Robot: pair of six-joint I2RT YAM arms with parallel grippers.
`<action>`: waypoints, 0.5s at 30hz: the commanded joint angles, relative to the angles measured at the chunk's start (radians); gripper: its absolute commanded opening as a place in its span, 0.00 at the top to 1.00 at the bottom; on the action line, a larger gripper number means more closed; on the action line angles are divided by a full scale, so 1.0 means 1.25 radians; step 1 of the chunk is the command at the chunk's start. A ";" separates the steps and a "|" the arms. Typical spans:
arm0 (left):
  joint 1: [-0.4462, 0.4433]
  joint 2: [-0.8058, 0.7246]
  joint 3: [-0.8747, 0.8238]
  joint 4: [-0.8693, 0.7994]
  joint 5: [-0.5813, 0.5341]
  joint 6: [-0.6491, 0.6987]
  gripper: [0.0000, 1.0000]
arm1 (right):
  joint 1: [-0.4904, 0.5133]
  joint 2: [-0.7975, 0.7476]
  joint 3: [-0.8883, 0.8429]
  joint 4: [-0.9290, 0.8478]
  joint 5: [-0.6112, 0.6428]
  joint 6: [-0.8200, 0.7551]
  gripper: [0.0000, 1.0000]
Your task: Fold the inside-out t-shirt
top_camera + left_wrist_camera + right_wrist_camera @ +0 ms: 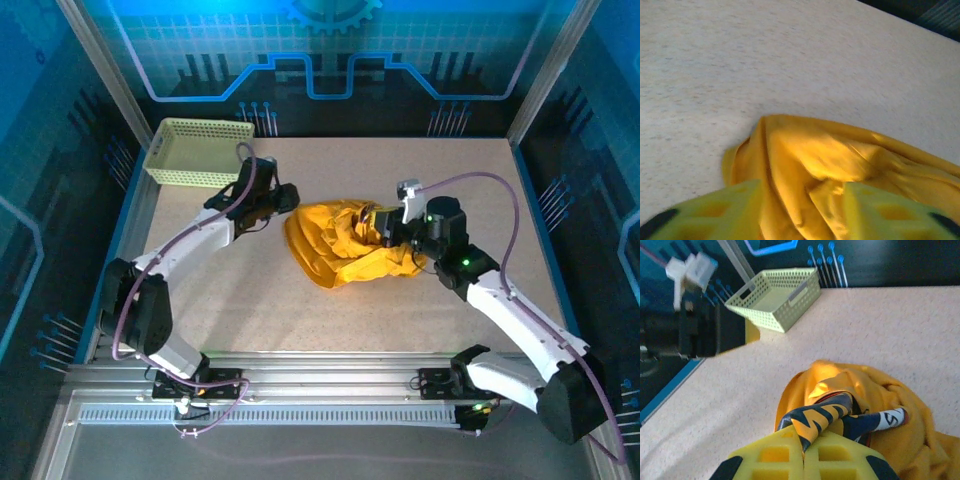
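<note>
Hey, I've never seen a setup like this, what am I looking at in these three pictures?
Two robot arms are bolted to the near edge of a table. One picture looks down from above; the other two come from a camera on each wrist, with that arm's yellow fingers at the bottom. On the table lie a crumpled orange t-shirt and, far left, a mesh basket. The right gripper is shut on a printed fold of the t-shirt. The left gripper is open, with the cloth beyond its fingers.

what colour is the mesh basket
The basket is pale yellow-green, clearest in the right wrist view.
</note>
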State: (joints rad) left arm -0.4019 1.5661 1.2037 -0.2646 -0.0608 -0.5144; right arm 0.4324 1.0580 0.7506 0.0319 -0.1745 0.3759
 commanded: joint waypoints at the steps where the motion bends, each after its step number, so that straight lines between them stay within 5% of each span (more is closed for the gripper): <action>1: -0.058 0.027 0.045 -0.028 0.078 0.037 0.40 | 0.016 -0.021 -0.038 0.056 -0.039 -0.022 1.00; 5: -0.120 0.076 0.078 -0.026 0.153 0.050 0.28 | 0.023 -0.038 -0.067 0.056 -0.034 -0.019 1.00; 15: -0.179 0.198 0.162 -0.071 0.234 0.085 0.26 | 0.036 -0.071 -0.086 0.049 -0.013 -0.018 1.00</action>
State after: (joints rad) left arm -0.5999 1.7874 1.3483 -0.2996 0.1764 -0.4557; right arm 0.4648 0.9943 0.6445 0.0532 -0.1936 0.3683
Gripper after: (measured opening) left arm 0.736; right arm 0.071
